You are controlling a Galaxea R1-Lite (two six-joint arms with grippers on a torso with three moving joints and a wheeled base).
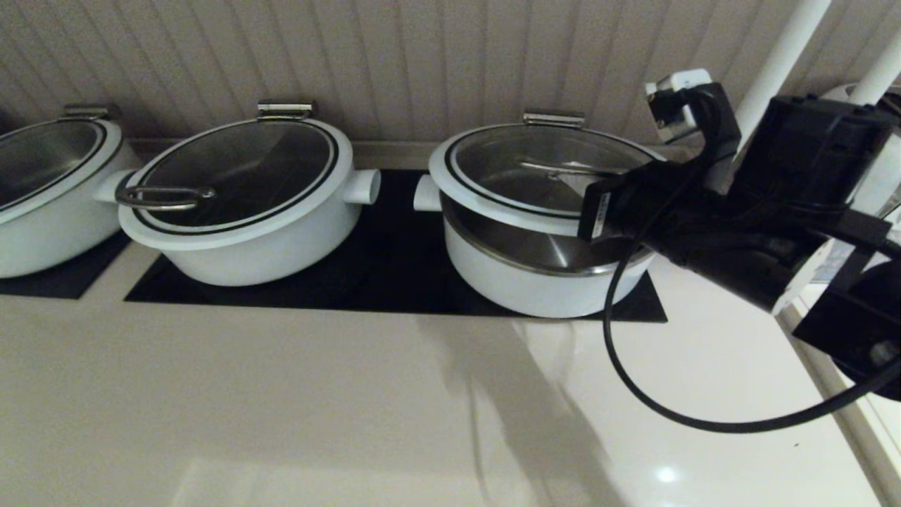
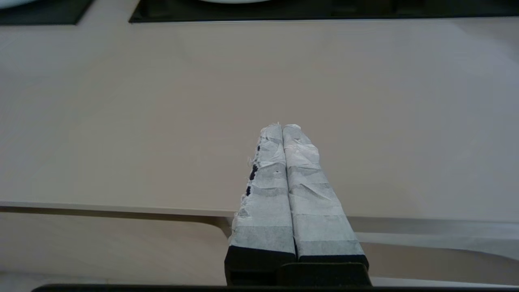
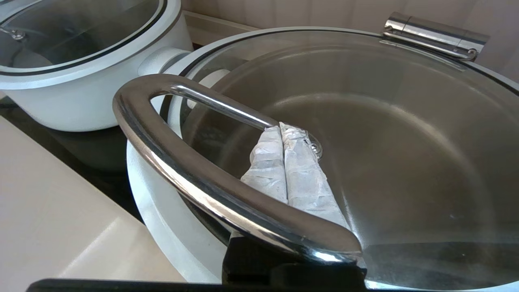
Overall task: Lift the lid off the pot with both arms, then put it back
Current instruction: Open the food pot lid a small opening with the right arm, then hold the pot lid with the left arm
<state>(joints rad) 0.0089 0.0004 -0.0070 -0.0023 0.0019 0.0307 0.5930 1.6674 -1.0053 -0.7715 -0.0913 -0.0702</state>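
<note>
The lid (image 1: 542,172) is tilted up at its near edge above the pot (image 1: 542,282), which stands at the right end of the black panel (image 1: 394,274) on the desk (image 1: 352,408); its far edge stays low by the steel hinge clip (image 1: 554,118), and the steel lining shows in the gap. The right gripper (image 3: 283,134) reaches in from the right, its taped fingers pressed together and slid under the looped steel handle (image 3: 194,170), against the glass, gripping nothing between them. The left gripper (image 2: 282,129) hangs over bare desk near the front edge, fingers closed and empty. A twin pot (image 1: 246,211) sits to the left, lid down
</note>
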